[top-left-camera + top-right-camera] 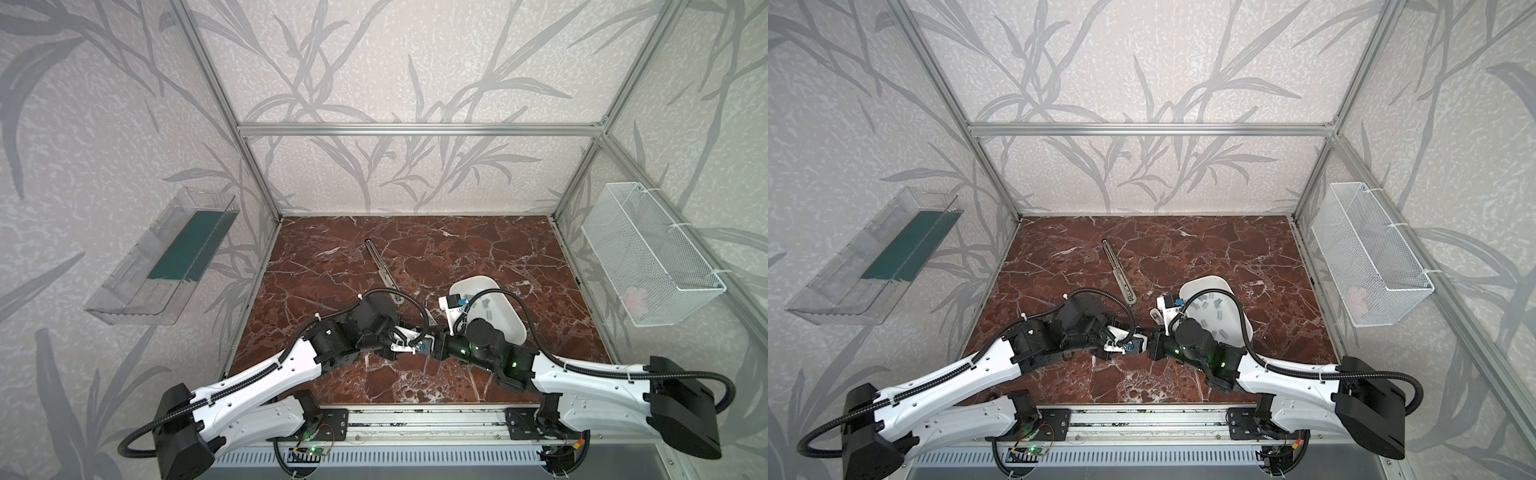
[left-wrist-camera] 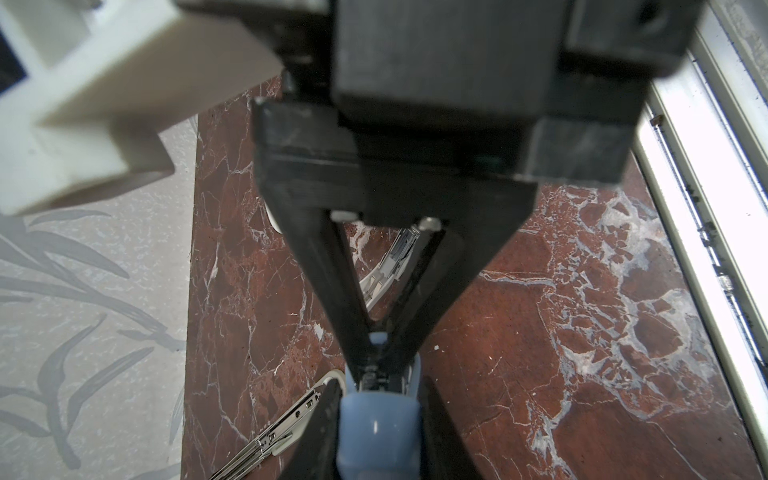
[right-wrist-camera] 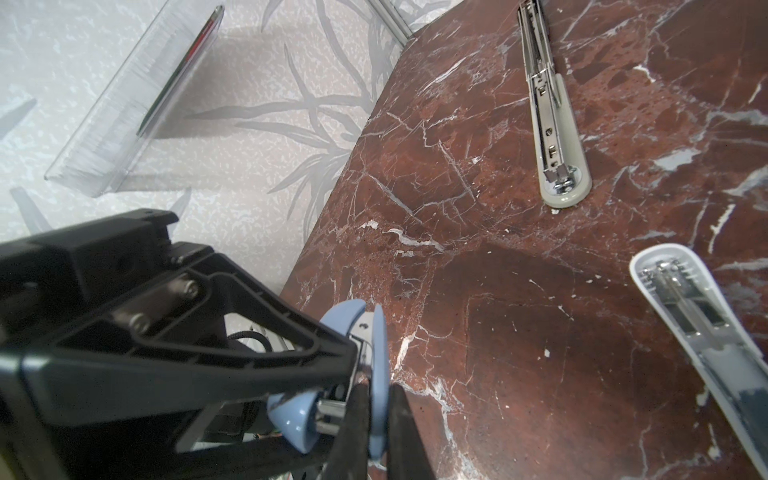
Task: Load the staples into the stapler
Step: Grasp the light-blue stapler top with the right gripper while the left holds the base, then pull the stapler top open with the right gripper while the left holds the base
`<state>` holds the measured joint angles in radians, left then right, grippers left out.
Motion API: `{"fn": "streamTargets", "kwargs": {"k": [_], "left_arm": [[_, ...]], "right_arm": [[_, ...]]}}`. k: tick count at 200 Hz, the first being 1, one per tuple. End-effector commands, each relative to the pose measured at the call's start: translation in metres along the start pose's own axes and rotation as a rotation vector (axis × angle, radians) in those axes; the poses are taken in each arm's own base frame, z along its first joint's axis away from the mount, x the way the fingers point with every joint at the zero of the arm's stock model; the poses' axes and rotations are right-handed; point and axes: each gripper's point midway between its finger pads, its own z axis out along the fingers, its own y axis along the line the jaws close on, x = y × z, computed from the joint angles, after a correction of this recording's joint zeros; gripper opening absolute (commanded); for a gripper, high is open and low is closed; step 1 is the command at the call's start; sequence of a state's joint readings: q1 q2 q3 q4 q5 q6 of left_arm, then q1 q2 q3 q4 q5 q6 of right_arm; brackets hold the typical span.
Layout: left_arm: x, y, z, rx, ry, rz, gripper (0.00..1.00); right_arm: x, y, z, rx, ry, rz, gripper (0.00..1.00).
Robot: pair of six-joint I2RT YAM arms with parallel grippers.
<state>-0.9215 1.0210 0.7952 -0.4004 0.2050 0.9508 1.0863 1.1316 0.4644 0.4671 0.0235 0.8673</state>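
The staples (image 1: 1219, 316) lie scattered inside the white tray (image 1: 1204, 286). Just off the tray's near left edge, a small blue stapler (image 2: 376, 428) is clamped from both sides above the marble table (image 1: 457, 249). The left gripper (image 2: 376, 365) pinches one end, and the right gripper (image 3: 376, 390) is closed on a thin blue plate. Left of the tray and farther back, a grey stapler (image 1: 383, 272) lies opened flat.

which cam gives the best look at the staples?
A top view: the staples lie loose in the white tray, strips separately visible. In both top views the right arm covers part of the tray. Neither wrist view shows any.
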Motion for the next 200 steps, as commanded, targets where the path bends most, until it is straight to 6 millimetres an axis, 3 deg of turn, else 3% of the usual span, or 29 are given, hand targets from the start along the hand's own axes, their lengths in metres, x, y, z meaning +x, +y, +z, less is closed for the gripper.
{"fn": "streamTargets", "kwargs": {"k": [1,29,65,146,200], "left_arm": [[-0.039,0.016,-0.009,-0.069,-0.168,0.064,0.0],[-0.035,0.02,-0.012,-0.089,-0.165,0.063,0.0],[-0.027,0.027,-0.014,-0.102,-0.157,0.044,0.0],[-0.02,0.037,-0.019,-0.099,-0.202,-0.017,0.0],[-0.003,0.052,-0.014,-0.14,-0.176,-0.085,0.0]], "right_arm": [[-0.009,0.021,-0.006,-0.058,-0.037,-0.029,0.0],[-0.01,-0.007,-0.017,0.03,-0.089,-0.022,0.0],[-0.008,-0.028,-0.028,0.087,-0.105,-0.029,0.0],[-0.006,-0.059,-0.034,0.159,-0.118,-0.005,0.0],[-0.007,-0.063,-0.043,0.16,-0.146,0.001,0.0]]}}
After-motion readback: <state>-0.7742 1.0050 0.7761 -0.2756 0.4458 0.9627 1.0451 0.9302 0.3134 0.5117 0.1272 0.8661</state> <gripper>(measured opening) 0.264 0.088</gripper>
